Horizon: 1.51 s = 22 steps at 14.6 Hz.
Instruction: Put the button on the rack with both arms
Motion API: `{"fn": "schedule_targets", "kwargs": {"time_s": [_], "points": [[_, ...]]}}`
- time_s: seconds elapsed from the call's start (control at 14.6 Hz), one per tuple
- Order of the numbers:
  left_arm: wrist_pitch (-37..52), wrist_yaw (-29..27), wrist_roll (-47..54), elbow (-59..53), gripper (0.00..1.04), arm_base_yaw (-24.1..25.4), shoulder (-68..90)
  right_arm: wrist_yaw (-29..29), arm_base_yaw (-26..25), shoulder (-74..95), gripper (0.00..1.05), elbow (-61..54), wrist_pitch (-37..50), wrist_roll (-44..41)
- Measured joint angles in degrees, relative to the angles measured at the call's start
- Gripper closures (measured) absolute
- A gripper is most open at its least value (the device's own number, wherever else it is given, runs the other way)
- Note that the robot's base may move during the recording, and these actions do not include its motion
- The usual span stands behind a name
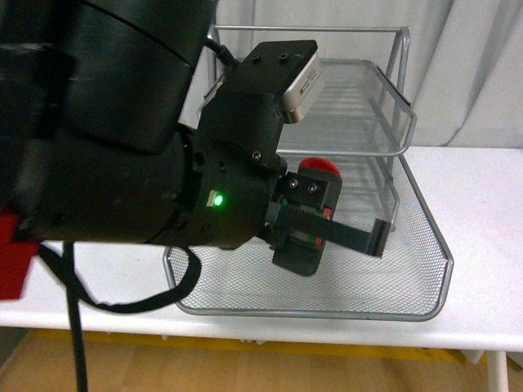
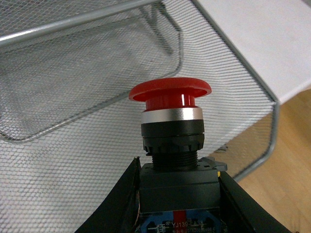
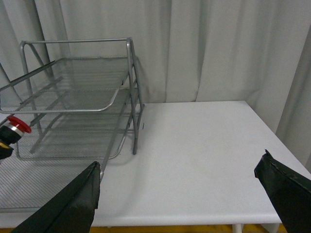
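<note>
One push-button switch point(image 2: 170, 121): red mushroom cap over a silver ring and a black threaded neck, with a blocky black-and-blue body below. It is pinched across the flat sides of that body by the left hand point(image 2: 179, 196), with the cap upright and clear of the fingers. In the front view the switch sits at the centre of the picture, held at the middle tray of the three-tier wire-mesh rack point(image 1: 435, 245). The top tray lies toward 1 o'clock of it, and the lowest tray's front rim toward 6 o'clock. The body is clear of the mesh. One right hand point(image 3: 180, 165): spread wide and holding nothing, over the white table point(image 3: 209, 141), well apart from the rack, with a pale curtain point(image 3: 218, 48) behind. Handling, by judgement: a rigid part of hard plastic and metal, compact and probably fairly light. The domed cap is smooth, likely to slip and likely to depress under load, so the squared body is the sound place to grip. A second hold would best go on the neck or collar.
</note>
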Motion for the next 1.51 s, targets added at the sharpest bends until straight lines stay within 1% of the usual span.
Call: {"fn": "schedule_targets", "kwargs": {"time_s": [0.21,0.48,0.55,0.68,0.82,0.89,0.96,1.03,1.16,1.23,1.37,1.44,1.51], "points": [[-5.57,-1.01,-0.22,10.93,0.69,0.98,10.01,0.00,0.00,0.00,0.06,0.00,0.00,0.00],[-15.50,-2.12,-2.21,25.44,0.69,1.33,20.63,0.00,0.00,0.00,0.06,0.00,0.00,0.00],[-17.66,-2.62,-3.28,29.38,0.66,1.60,23.12,0.00,0.00,0.00,0.06,0.00,0.00,0.00],[-20.39,-2.86,-5.81,34.60,0.43,1.99,26.43,0.00,0.00,0.00,0.06,0.00,0.00,0.00],[-19.43,-2.16,-9.27,34.84,0.19,2.10,26.05,0.00,0.00,0.00,0.06,0.00,0.00,0.00],[-17.99,-1.90,-10.23,32.96,0.09,2.10,24.20,0.00,0.00,0.00,0.06,0.00,0.00,0.00],[-15.98,-0.96,-10.69,29.79,0.06,2.08,21.27,0.00,0.00,0.00,0.06,0.00,-0.02,0.00],[-14.23,-0.44,-11.56,26.16,0.07,2.08,17.53,0.00,0.00,0.00,0.06,0.00,-0.02,0.02],[-6.93,0.96,-11.56,17.09,0.07,2.34,7.98,0.00,0.00,0.00,0.06,0.00,0.00,0.00],[-3.93,1.33,-11.47,12.74,0.07,2.97,3.45,0.00,0.00,0.00,0.06,0.00,0.00,0.00],[-1.77,1.20,-10.88,4.15,0.07,5.46,-6.21,0.00,0.00,0.00,0.06,0.00,0.00,0.00],[13.70,-10.58,-6.75,-3.56,0.17,5.95,-10.62,-0.02,0.00,0.00,0.06,0.00,0.00,0.00],[24.15,-20.37,-2.38,-12.39,0.30,8.74,-17.31,0.00,0.00,0.00,0.06,0.00,-0.02,0.00]]}}
